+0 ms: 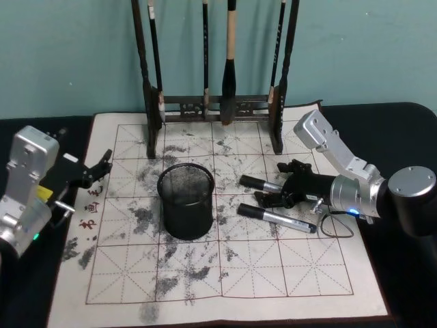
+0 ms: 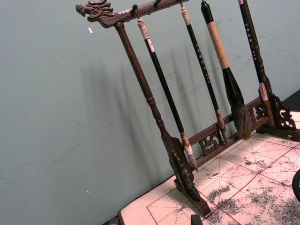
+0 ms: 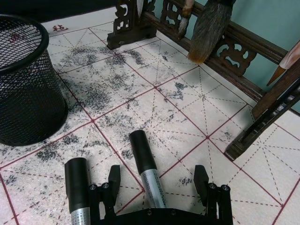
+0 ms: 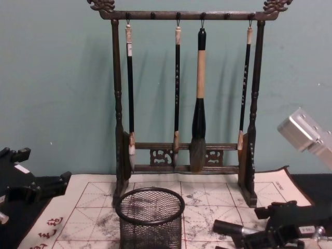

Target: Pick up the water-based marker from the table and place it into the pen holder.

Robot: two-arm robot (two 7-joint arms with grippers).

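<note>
Head view shows two markers lying flat on the mat (image 1: 287, 273), right of the single holder (image 1: 186, 201). Their long axes run roughly left to right and are near parallel. Black caps point toward the holder, grey barrels toward the robot's right.

The far marker (image 1: 258, 182) lies between the spread fingers of the right end effector (image 1: 273, 186), which is low over the mat, wide open and gripping nothing. The near marker (image 1: 276, 218) lies just outside those fingers, on the robot's side.

In the right wrist view one finger (image 3: 112, 183) stands between the two caps, with the other finger beyond the far marker (image 3: 143, 168).

The holder stands upright, well apart from both markers.

Behind it, one rack (image 4: 118, 104) holds four hanging brushes (image 4: 198, 104).

The left end effector (image 1: 99, 171) sits at the mat's left edge over the tabletop (image 1: 403, 123), fingers apart, holding nothing.
</note>
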